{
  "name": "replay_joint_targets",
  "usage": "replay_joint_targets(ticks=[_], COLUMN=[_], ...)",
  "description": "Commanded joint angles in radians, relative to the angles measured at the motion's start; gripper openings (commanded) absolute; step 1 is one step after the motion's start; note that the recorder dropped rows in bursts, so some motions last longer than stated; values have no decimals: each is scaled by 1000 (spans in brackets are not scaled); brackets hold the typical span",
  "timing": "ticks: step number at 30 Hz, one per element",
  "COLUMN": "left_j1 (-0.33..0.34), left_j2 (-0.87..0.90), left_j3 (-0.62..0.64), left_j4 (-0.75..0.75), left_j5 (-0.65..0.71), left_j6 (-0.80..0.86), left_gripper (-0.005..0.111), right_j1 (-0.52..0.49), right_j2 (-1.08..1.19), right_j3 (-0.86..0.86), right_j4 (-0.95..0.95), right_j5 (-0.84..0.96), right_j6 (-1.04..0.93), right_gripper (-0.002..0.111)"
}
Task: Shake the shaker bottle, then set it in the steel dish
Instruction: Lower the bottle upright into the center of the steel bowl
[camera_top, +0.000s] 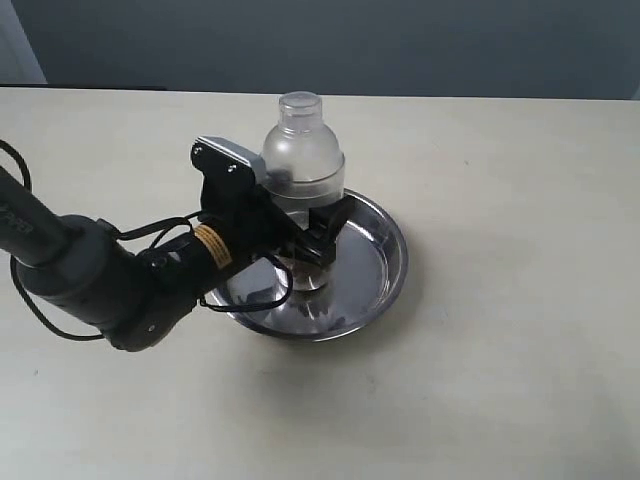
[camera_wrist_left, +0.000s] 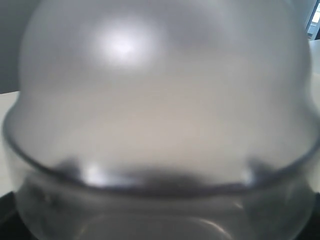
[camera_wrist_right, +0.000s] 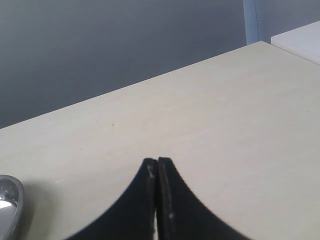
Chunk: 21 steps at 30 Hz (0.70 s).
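Exterior view, left to right. The left arm (camera_top: 90, 280) comes in from the dish's 8 o'clock, low over the table (camera_top: 520, 380). Its forearm is angled up toward the dish and black cables loop beside the wrist. The left gripper (camera_top: 312, 245) reaches over the near rim of the steel dish (camera_top: 390, 262) and straddles the lower body of the shaker bottle (camera_top: 300, 160). One dark finger (camera_top: 328, 232) lies across the bottle's 4 o'clock side, and the other is hidden behind the bottle. We cannot tell whether the pair is pressing the bottle or merely flanking it.

The bottle stands upright inside the dish, near the dish's centre. Its cap is on top, and brown beads show low in the base. The gripper and wrist block our sight of the dish's 9 o'clock rim.

In the left wrist view, the bottle's domed shoulder (camera_wrist_left: 160, 125) fills the frame, blurred.

In the right wrist view, the right gripper (camera_wrist_right: 158, 172) has its fingertips pressed together with nothing between them, over bare table (camera_wrist_right: 225, 115). A sliver of the dish's rim (camera_wrist_right: 7, 200) shows nearby, and a grey wall (camera_wrist_right: 100, 45) stands beyond the table edge.
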Motion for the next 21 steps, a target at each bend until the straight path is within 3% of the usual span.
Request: replay_joint_targets(ticks=[1, 2, 5, 9, 21], left_j1=[0, 0, 0, 0, 0], left_j2=[1, 1, 1, 1, -2], left_j3=[-5, -5, -5, -5, -5], left_j4=[19, 29, 36, 53, 31], left_j5=[-25, -25, -33, -14, 44], left_j6=[22, 22, 22, 22, 22], left_gripper=[8, 13, 45, 64, 64], right_j1=[1, 1, 1, 1, 1], right_j2=[-4, -4, -4, -4, -4], right_j3=[2, 2, 2, 2, 2], right_j4=[-5, -5, -5, -5, -5], right_j5=[-6, -6, -6, -6, -6], right_j6=[-3, -3, -3, -3, -3], right_gripper=[-1, -1, -1, -1, -1])
